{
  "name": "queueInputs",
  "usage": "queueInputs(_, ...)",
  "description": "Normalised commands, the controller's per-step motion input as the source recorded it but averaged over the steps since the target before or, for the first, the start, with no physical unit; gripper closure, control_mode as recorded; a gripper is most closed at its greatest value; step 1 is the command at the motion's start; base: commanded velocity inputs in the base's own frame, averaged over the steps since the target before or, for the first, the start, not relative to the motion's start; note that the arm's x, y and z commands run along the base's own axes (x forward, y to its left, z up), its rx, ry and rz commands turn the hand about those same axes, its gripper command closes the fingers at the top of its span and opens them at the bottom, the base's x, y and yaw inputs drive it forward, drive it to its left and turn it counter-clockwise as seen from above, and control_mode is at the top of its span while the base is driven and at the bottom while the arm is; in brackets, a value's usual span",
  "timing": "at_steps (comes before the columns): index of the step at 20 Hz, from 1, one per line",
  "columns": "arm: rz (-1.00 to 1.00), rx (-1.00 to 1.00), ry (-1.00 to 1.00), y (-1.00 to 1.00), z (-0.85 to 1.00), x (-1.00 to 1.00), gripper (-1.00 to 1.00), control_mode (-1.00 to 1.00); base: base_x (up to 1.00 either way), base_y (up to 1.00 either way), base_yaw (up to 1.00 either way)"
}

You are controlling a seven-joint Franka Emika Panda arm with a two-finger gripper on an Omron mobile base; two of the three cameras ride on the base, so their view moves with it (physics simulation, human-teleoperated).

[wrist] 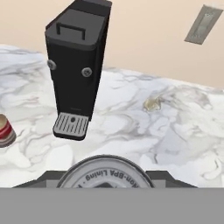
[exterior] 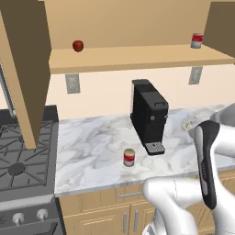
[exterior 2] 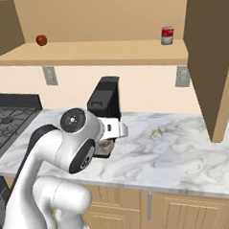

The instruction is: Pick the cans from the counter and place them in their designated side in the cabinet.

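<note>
My gripper (wrist: 105, 183) is shut on a can (wrist: 105, 173). Its silver printed lid sits at the bottom of the hand view, and its label is hidden there. In the right base view the gripper (exterior 2: 108, 138) holds this can (exterior 2: 106, 146) low over the white marble counter (exterior 2: 176, 156), in front of the coffee machine. A second can (exterior: 129, 157) with a red band stands on the counter (exterior: 92, 147), at the left edge of the hand view (wrist: 4, 131). The cabinet shelf (exterior: 137, 57) carries a red-and-grey can (exterior: 197, 40) at its right end (exterior 2: 167, 35).
A black coffee machine (exterior: 149, 114) (wrist: 78, 65) stands at the back of the counter. A small pale scrap (wrist: 151, 103) lies to its right. A red apple (exterior: 78, 45) sits at the shelf's left end. Open cabinet doors (exterior: 25, 69) (exterior 2: 211, 57) hang on both sides. A gas stove (exterior: 23, 156) lies left.
</note>
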Motion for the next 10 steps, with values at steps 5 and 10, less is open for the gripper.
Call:
queueInputs(5, 0.03, 0.0, -0.07, 0.01, 0.43, -0.17, 1.0, -1.0, 0.0, 0.0, 0.0)
queueInputs(10, 0.0, 0.0, -0.04, 0.01, 0.48, -0.25, 1.0, -1.0, 0.0, 0.0, 0.0)
